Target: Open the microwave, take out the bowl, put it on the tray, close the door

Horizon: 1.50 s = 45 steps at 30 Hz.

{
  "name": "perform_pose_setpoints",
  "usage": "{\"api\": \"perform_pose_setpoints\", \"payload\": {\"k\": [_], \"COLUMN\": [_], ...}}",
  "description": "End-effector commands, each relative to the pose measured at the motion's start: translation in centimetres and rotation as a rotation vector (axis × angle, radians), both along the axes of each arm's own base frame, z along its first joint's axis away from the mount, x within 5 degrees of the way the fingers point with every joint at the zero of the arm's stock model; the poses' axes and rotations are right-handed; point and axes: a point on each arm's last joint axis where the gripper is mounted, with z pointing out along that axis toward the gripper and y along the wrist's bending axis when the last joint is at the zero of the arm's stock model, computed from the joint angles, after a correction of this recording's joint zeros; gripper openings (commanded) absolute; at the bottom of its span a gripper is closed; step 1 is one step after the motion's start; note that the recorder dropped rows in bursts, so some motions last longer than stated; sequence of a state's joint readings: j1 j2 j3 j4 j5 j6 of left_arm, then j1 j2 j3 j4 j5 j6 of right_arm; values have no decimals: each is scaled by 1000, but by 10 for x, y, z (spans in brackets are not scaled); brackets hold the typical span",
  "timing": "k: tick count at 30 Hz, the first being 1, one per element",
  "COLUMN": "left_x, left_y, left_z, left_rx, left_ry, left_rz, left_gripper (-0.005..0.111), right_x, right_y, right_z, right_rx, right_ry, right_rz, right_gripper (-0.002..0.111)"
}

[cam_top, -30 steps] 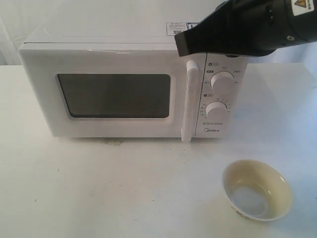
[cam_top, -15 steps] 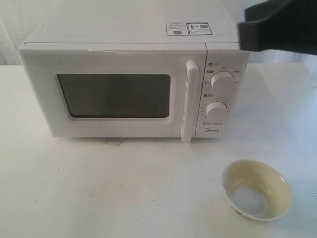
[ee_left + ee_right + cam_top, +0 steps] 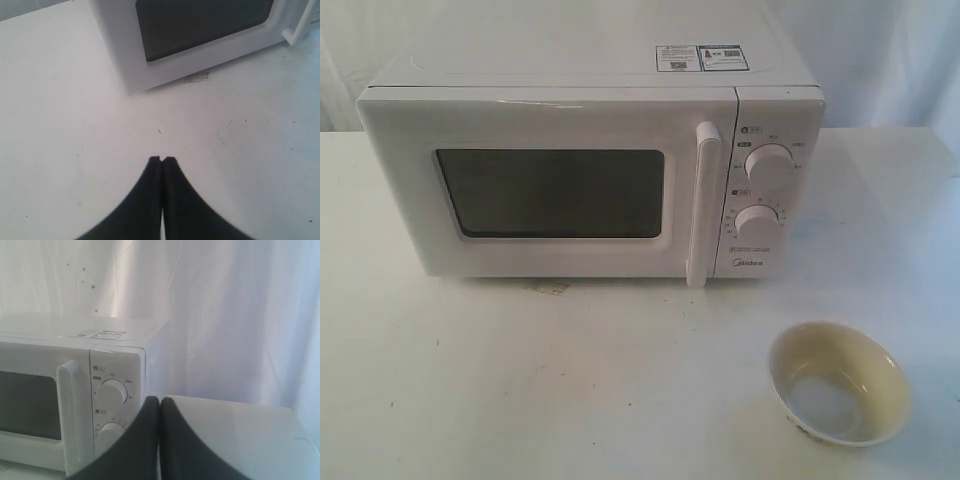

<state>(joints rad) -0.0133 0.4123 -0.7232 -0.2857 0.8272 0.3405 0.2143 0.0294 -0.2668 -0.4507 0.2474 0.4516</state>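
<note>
The white microwave [image 3: 590, 170] stands at the back of the table with its door [image 3: 550, 190] shut and the bar handle [image 3: 702, 205] upright beside the two knobs. The bowl [image 3: 840, 395], cream inside, sits on the bare table at the front right, empty. No arm shows in the exterior view. My left gripper [image 3: 162, 160] is shut with nothing in it, above the table in front of the microwave's [image 3: 200, 35] lower corner. My right gripper [image 3: 160, 400] is shut and empty, to the right of the microwave [image 3: 75, 390], level with its knobs. No tray shows in any view.
A white table [image 3: 570, 380] carries everything; a small scuff mark [image 3: 548, 287] lies just in front of the microwave. White curtain [image 3: 225, 315] hangs behind and to the right.
The right arm has pulled back to the right from the microwave's top corner and left the exterior view. Microwave and bowl have not moved.
</note>
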Motion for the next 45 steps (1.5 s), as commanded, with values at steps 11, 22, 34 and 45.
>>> {"api": "perform_pose_setpoints", "payload": {"k": [11,22,34,45], "left_x": [-2,-2,-2,-2], "left_y": [-1,-1,-1,-1], "left_z": [-1,-1,-1,-1], "left_rx": [-13,-13,-13,-13], "left_ry": [9,9,9,9], "left_rz": [-6,-6,-6,-6], "left_gripper": [0,0,0,0], "right_x": [8,9,15,14], "right_y": [11,12,13,11], "right_z": [-26,-37,-71,-88], "right_rx": [23,0,-16,-60], "right_ry": [-57,-53,61,244], "right_rz": [99,100,102,75], "right_gripper": [0,0,0,0]}}
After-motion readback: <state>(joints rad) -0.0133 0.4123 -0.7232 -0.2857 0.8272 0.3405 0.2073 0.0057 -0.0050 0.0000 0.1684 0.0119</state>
